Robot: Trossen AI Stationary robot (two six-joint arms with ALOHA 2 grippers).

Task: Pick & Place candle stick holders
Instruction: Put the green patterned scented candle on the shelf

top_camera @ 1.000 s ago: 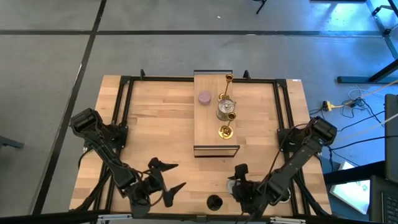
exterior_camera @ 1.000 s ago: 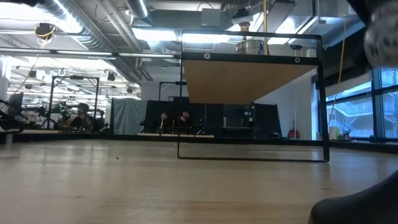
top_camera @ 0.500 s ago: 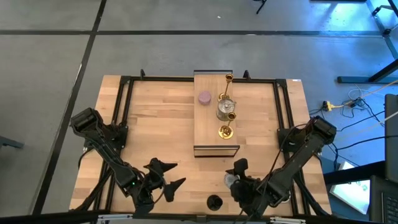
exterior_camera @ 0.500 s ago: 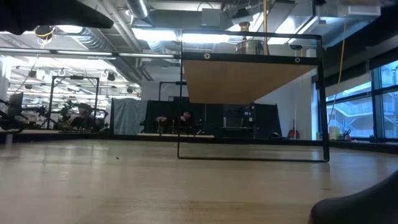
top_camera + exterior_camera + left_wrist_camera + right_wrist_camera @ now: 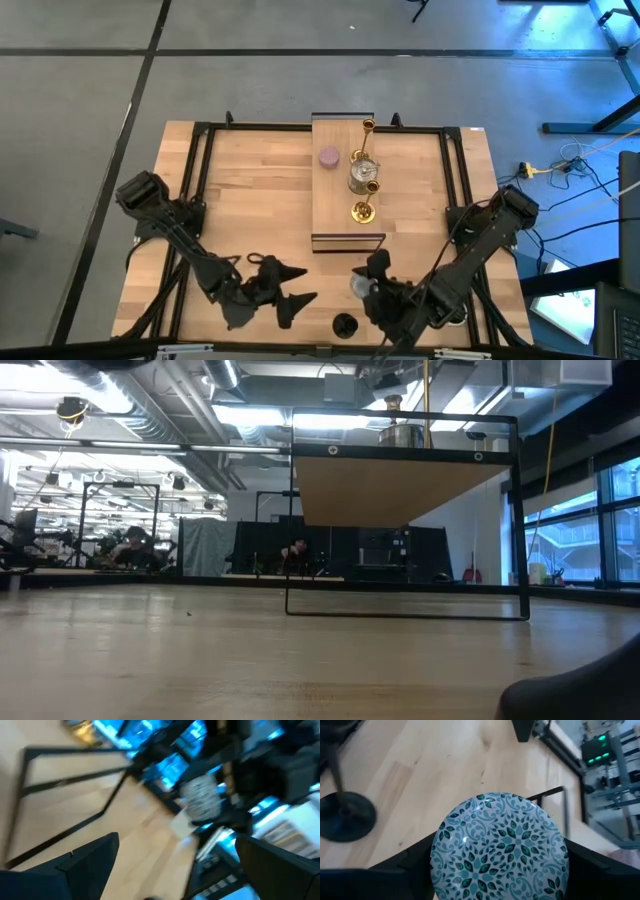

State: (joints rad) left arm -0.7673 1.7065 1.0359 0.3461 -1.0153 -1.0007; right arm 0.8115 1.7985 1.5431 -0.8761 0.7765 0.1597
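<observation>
My right gripper [image 5: 366, 279] is shut on a round grey-blue candle stick holder [image 5: 500, 845] with a leaf pattern, above the table's near middle. A black holder [image 5: 344, 325] stands on its base by the near edge. On the raised wooden shelf [image 5: 340, 230] stand a lilac-pink holder [image 5: 329, 157], a tall gold one [image 5: 367, 135], a silver one [image 5: 363, 176] and a short gold one [image 5: 362, 210]. My left gripper [image 5: 305, 284] hangs open and holds nothing, left of the right gripper. Its wrist view shows the grey-blue holder [image 5: 201, 801] blurred. My right gripper pinches the grey-blue holder between its two fingers, one on each opposite side of the round body [image 5: 439, 857]. The fingers [image 5: 410, 865] slant down from the table's near right. The holder is lifted clear of the table, its patterned round face turned toward the wrist camera.
The shelf stands on a thin black frame [image 5: 404, 615] at the table's far middle, with open room beneath it. Black rails [image 5: 196, 170] run along the table's left and right sides. A dark shape [image 5: 585, 690] fills the low view's near right corner.
My right gripper has risen with the grey-blue holder and drifted toward the table's far side, lifting it clear; the holder has left the low view upward. My left gripper has moved toward the table's right and rolled, staying open.
</observation>
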